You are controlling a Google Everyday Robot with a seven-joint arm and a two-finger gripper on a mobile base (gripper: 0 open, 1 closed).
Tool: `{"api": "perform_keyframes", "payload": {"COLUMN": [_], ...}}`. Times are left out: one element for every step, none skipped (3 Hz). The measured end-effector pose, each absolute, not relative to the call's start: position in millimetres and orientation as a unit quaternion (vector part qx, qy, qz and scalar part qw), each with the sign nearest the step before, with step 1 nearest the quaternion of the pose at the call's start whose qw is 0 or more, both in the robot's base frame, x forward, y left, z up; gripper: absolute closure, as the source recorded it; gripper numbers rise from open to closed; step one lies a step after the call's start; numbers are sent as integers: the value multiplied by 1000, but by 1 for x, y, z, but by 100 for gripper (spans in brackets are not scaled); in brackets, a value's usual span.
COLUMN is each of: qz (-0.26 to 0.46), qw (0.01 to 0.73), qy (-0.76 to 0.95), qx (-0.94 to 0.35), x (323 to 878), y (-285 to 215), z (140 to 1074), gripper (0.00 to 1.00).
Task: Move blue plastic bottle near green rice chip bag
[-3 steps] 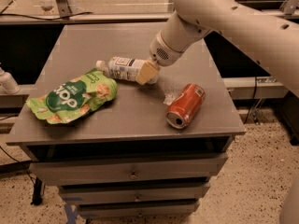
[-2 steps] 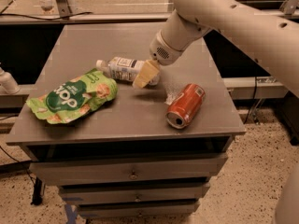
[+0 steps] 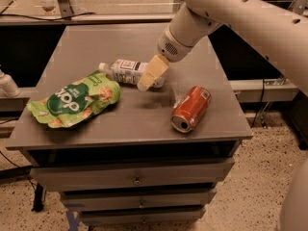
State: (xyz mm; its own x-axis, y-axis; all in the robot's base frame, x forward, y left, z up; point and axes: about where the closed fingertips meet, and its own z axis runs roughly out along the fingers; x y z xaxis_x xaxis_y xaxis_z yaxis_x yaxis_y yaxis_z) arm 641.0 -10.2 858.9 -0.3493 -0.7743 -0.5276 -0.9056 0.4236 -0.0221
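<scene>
The blue plastic bottle [image 3: 126,70] lies on its side on the grey cabinet top [image 3: 125,42]. Its white cap points left and is right next to the upper right corner of the green rice chip bag [image 3: 73,100]. The bag lies flat at the front left with its dark green logo facing up. My gripper [image 3: 152,73] hangs from the white arm [image 3: 231,13], which comes in from the upper right. It sits over the bottle's right end and hides that end.
A red soda can [image 3: 191,108] lies on its side at the front right, close to the gripper. The cabinet has drawers [image 3: 137,179] below its front edge. A counter with a window runs behind, and speckled floor lies to the right.
The arm's wrist has shifted slightly up. The gripper stays at the bottle's right end. The bottle, bag and can have not visibly moved.
</scene>
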Motion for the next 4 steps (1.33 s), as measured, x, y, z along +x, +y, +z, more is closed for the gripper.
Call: {"api": "perform_keyframes", "payload": {"qz": [156,178,204,208], "qw": [289,376,468,485], "qy": [804,788,755,746], "qx": [-495,-453,-411,-405], "x": [660,683,711,715], "y": [-30,-59,-95,-100], "z": [888,931,974,990], "gripper": [0,0,0,0]}}
